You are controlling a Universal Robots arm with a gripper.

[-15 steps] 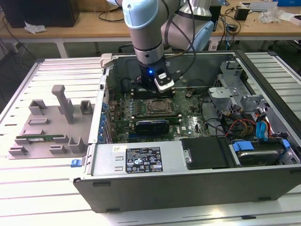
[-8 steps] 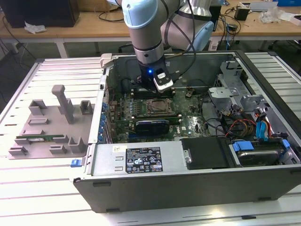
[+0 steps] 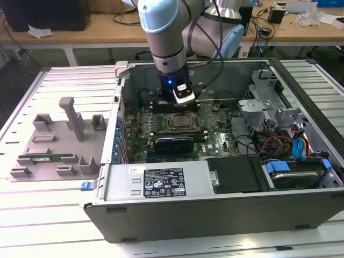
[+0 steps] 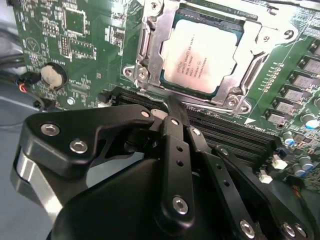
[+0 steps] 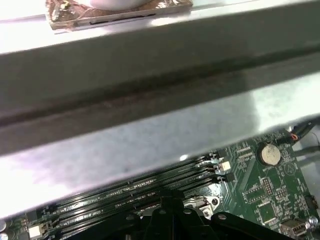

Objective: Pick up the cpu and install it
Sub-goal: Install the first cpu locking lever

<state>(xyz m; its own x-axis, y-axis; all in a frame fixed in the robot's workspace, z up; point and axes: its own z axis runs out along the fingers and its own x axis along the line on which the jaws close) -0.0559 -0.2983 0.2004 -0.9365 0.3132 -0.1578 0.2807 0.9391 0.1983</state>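
The cpu is a flat square chip with a silver-grey top. It lies inside the motherboard socket, ringed by the metal socket frame. In the exterior view the socket sits mid-board inside the open computer case. My gripper hovers just beside the socket's edge, over the memory slots, with its black fingers drawn together and nothing visible between them. In the first wrist view the fingers point at the memory slots close to the case wall.
A grey fixture tray holding a green memory stick lies at the exterior view's left. Inside the case are a power supply, a drive cage and cables. A coin battery sits on the board.
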